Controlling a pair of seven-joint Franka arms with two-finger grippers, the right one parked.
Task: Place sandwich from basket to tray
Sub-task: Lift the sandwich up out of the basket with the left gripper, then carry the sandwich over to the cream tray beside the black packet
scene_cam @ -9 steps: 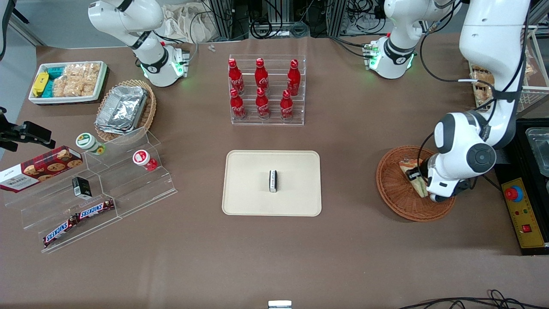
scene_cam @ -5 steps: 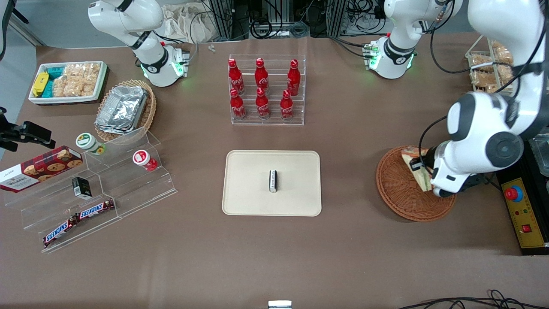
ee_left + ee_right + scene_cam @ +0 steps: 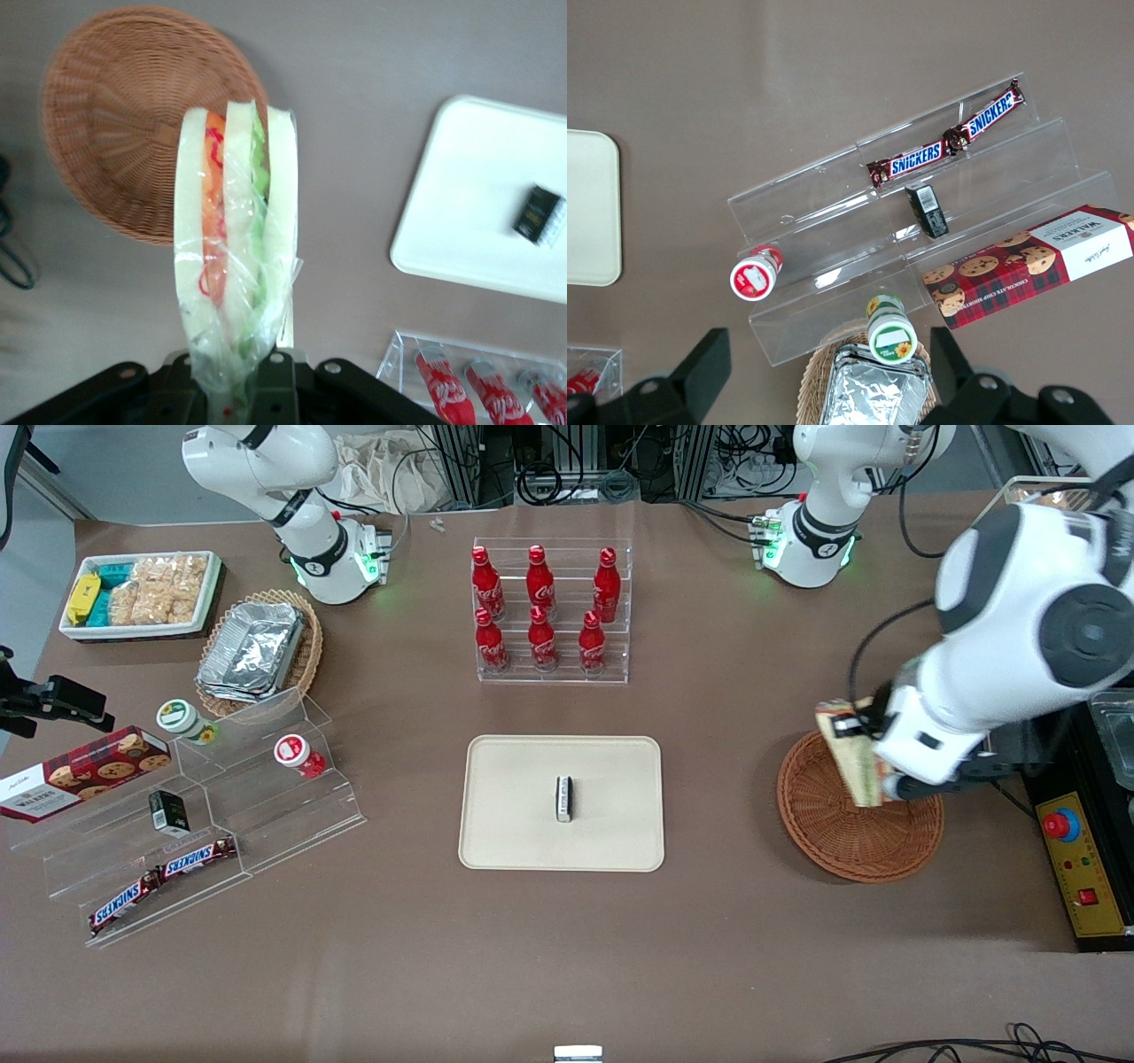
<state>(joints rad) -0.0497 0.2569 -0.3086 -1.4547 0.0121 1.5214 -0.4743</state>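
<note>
My left gripper (image 3: pixel 873 766) is shut on the wrapped sandwich (image 3: pixel 850 757), a wedge of pale bread with green and orange-red layers, and holds it in the air above the reddish-brown wicker basket (image 3: pixel 855 837). In the left wrist view the sandwich (image 3: pixel 235 230) stands straight out from the gripper (image 3: pixel 237 381), with the basket (image 3: pixel 133 133) lying bare below it. The cream-beige tray (image 3: pixel 496 815) lies in the middle of the table, toward the parked arm from the basket. The tray (image 3: pixel 461 212) also shows in the left wrist view.
A small black and white pack (image 3: pixel 563 798) lies on the tray. A clear rack of red cola bottles (image 3: pixel 549 611) stands farther from the front camera than the tray. A yellow control box with a red button (image 3: pixel 1076 859) sits beside the basket at the table's edge.
The gripper has risen out of the basket with the sandwich in it. The arm's wrist has swung upward, and the basket's floor now shows bare.
</note>
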